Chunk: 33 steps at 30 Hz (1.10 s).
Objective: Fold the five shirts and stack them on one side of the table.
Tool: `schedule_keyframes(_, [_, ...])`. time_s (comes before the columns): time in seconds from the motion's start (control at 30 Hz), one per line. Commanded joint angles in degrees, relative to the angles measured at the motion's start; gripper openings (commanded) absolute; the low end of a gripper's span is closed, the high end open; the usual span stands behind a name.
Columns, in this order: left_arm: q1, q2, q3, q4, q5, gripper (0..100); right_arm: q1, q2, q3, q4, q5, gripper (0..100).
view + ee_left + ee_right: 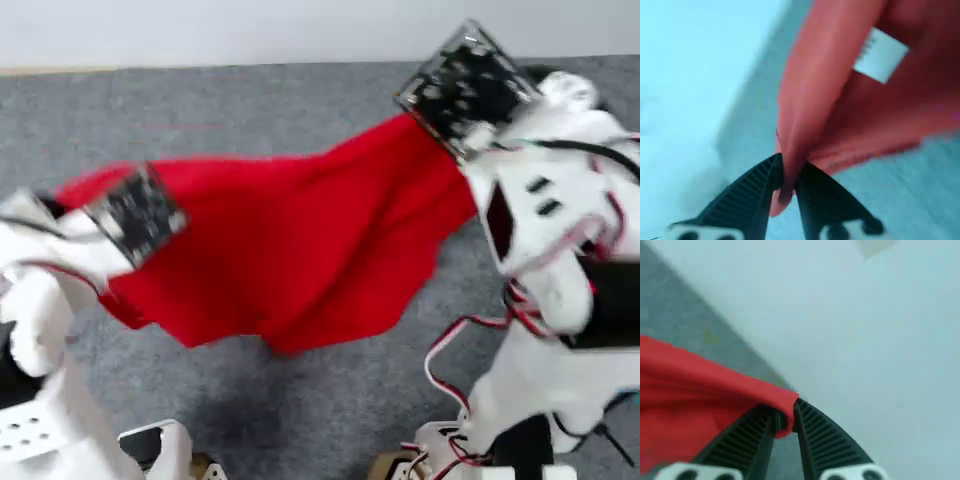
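You have one red shirt point(290, 240) in play, and it is strung between your two arms above the grey table point(250, 100). In the high view its long axis runs across the table from side to side. One end sits at your left arm point(40, 300), and the other rises toward the far edge of the table at your right arm point(560, 230). The top edge is pulled fairly taut between the two holds. The loose lower edge sags in a curve toward the near side. Whether that lower edge touches the table, you cannot tell.

Your left gripper point(787, 170) is pinched narrow on a bunched fold of the shirt, and a little red cloth pokes out between the black ribbed fingers point(750, 195). One white label point(880, 55) shows on the cloth just beyond that hold, so this end looks like the neck side.

Your right gripper point(787, 415) is likewise closed tight on a folded edge of the shirt. The cloth trails away from it to one side over the table, and a pale wall lies behind.

That makes two grippers, both clamped on the same shirt at opposite ends.
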<state>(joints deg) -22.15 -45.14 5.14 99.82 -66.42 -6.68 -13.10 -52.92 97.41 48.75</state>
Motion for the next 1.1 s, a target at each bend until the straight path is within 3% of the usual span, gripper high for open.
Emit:
schedule_keyframes(0.0, [-4.66, -7.65, 18.51, 0.7, -7.21, 1, -4.09, 1.8, 0.88, 4.88, 0.44, 1.0])
schedule_keyframes(0.13, [-10.02, -13.54, 30.55, 0.7, -14.07, 1, -6.99, 4.35, 6.59, 5.32, -3.6, 1.0])
schedule_keyframes(0.3, [-12.04, -15.65, 41.63, -0.26, -16.26, 1, -12.79, 8.04, 13.19, 5.32, -5.01, 1.0])
schedule_keyframes(0.6, [-11.78, -11.43, 57.8, -20.22, -9.32, 1, -15.34, 18.86, 15.03, 3.56, -10.46, 1.0])
schedule_keyframes(0.83, [-11.43, -5.27, 56.4, -23.74, -9.49, 6, -18.86, 22.81, 15.03, 3.38, -12.92, 1.0])
schedule_keyframes(0.93, [-10.9, -5.27, 52.62, -20.92, -9.49, 12, -20.35, 23.6, 15.03, 3.38, -12.92, 1.0])
schedule_keyframes(1.07, [-8.18, -5.27, 47.16, -16.0, -9.49, 11, -20.79, 23.52, 15.03, 3.38, -14.42, 1.0])
